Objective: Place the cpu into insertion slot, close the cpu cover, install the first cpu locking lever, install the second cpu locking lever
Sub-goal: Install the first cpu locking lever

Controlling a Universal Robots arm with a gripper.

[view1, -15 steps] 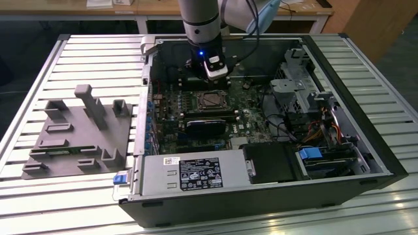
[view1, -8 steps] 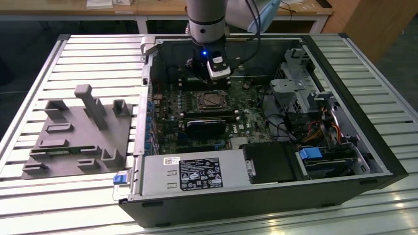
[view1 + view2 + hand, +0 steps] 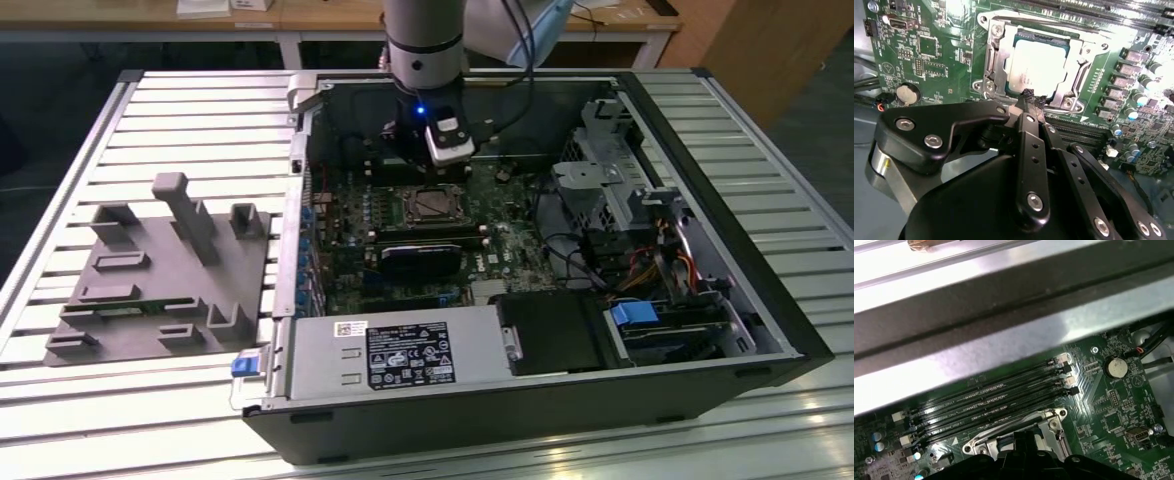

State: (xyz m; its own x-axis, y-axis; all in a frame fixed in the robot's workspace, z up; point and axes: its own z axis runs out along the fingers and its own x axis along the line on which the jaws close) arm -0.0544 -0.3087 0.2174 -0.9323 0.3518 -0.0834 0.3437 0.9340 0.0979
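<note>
Gripper (image 3: 1031, 100) closed beside insertion slot (image 3: 1026, 35); cpu (image 3: 1039, 62) inside, cpu cover (image 3: 996, 55) down.

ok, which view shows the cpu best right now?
Second wrist view: the cpu has its silvery top close up and nearly whole, sitting in the window of the cpu cover. The exterior view shows it as a small square on the motherboard. The first wrist view catches a metal corner of the insertion slot.

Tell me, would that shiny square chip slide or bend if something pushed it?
Probably no sliding: the cpu lies flat with the cpu cover framing its edges. Its flat metal top looks stiff, so bending seems unlikely. Small and thin, it is probably light.
</note>
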